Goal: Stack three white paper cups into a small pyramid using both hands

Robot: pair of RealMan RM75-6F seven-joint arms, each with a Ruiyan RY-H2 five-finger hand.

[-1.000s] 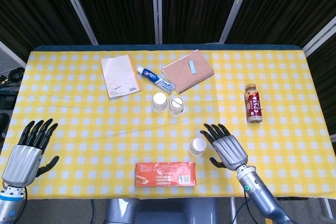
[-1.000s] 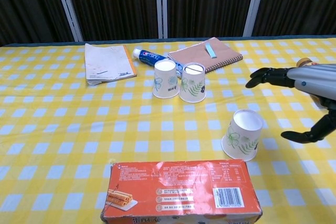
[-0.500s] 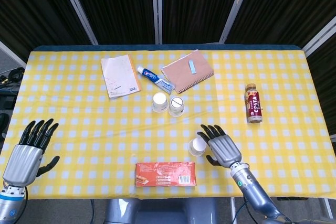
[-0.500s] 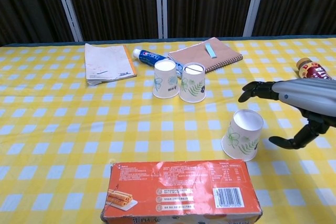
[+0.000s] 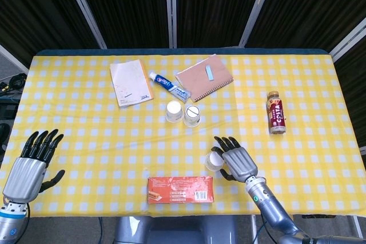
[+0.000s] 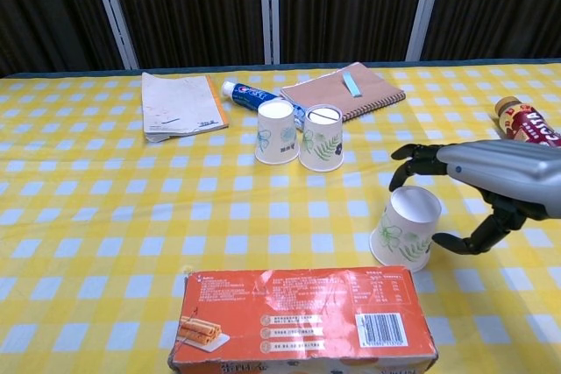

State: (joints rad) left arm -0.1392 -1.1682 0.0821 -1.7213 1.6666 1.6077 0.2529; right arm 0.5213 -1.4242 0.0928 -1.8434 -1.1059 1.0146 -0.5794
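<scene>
Item: lone cup (image 6: 405, 237), white with a green leaf print, upside down on the desk (image 5: 86, 141), just behind the orange snack box (image 6: 302, 314).

Item: paired cups (image 6: 300, 135), also inverted, side by side and touching or nearly so, well behind the lone cup, just in front of the brown notebook (image 6: 342, 90) and toothpaste tube (image 5: 168, 86).

Item: my right hand (image 6: 478, 183), fingers spread, arched over the lone cup's right side, thumb low beside its wall. Whether any finger touches it I cannot tell; nothing is held.

Item: my left hand (image 5: 31, 161), fingers spread, holding nothing, far to the left of the lone cup near the desk edge.

Step in hand, as I judge it: the reach for the third cup. Next calls for closing lightly round its wall without crushing, lifting, and setting it centred across the pair's tops.

Also present: white booklet (image 5: 130, 82); bottle (image 5: 276, 112) lying far right.
</scene>
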